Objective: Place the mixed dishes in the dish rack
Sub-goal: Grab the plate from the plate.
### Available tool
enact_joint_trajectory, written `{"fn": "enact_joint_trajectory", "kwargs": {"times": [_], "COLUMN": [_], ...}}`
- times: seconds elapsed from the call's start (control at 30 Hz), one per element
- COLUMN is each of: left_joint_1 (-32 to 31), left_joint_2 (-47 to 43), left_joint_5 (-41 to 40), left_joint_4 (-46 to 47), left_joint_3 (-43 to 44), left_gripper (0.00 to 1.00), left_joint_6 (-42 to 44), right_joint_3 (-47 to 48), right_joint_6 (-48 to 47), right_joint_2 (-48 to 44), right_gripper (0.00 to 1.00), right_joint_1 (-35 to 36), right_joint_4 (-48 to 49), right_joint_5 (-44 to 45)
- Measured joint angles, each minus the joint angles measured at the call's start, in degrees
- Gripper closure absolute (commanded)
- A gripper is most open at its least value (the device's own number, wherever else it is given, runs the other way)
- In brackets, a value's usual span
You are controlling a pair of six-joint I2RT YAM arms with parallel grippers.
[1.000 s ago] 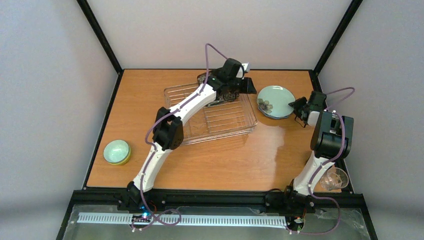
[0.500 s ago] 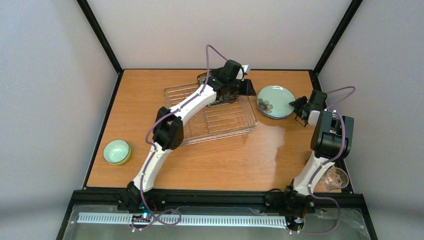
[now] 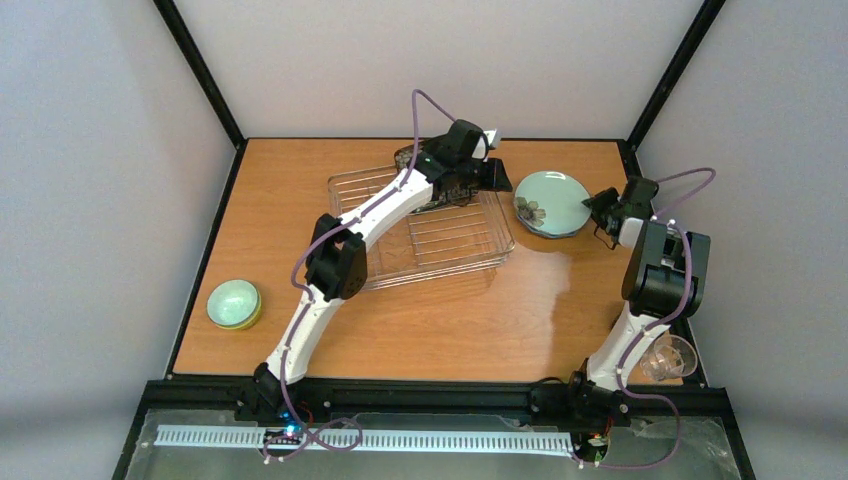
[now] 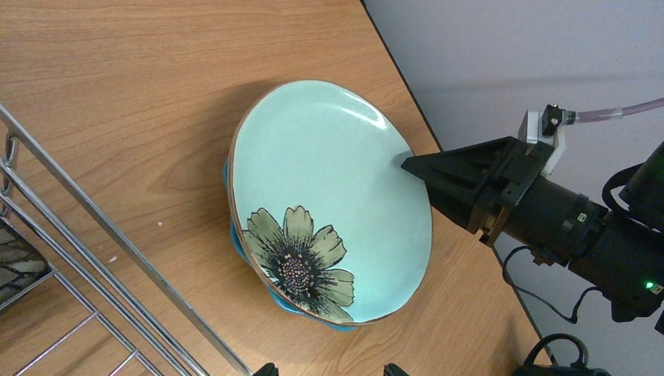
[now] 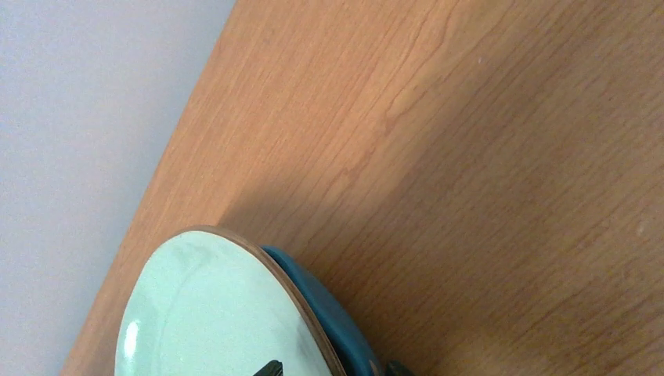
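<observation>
A mint plate [image 3: 551, 203] with a flower rests on a blue plate [image 5: 329, 313], right of the central wire rack [image 3: 440, 245]. Lower left, a mint bowl [image 3: 232, 300] nests in a yellow-green bowl [image 3: 251, 318]. A glass cup [image 3: 668, 358] stands lower right.

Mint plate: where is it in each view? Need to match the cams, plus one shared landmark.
Top external: mint plate at the far right of the table, just right of the wire rack.
Left wrist: centre of the picture, painted flower toward the bottom.
Right wrist: bottom left corner, only partly in view.
Shared landmark: the blue plate under it, its rim peeking out in both wrist views.
</observation>
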Motion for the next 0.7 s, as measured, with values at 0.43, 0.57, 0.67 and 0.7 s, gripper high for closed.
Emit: {"fn": "enact_joint_trajectory", "kwargs": {"times": [0.43, 0.57, 0.67, 0.7], "left_joint_1": [0.0, 0.0, 0.0, 0.0], "left_joint_2": [0.0, 0.0, 0.02, 0.02], "left_joint_5": [0.02, 0.09, 0.15, 0.15], "left_joint_4": [0.04, 0.07, 0.04, 0.04], "left_joint_3": [0.0, 0.0, 0.0, 0.0], "left_gripper": [0.25, 0.25, 0.25, 0.25], "left_joint_6": [0.0, 0.0, -0.02, 0.0], "right_joint_3": [0.72, 0.72, 0.72, 0.72], "right_joint_6": [-0.2, -0.24, -0.2, -0.17], "right_joint_2": [0.0, 0.0, 0.0, 0.0], "right_gripper": [0.53, 0.61, 0.67, 0.7], "right_joint_1": [-0.79, -0.96, -0.96, -0.96], "right_joint_4": [-0.42, -0.35, -0.31, -0.31], "right_joint_5": [-1.51, -2.16, -2.64, -2.86]}}
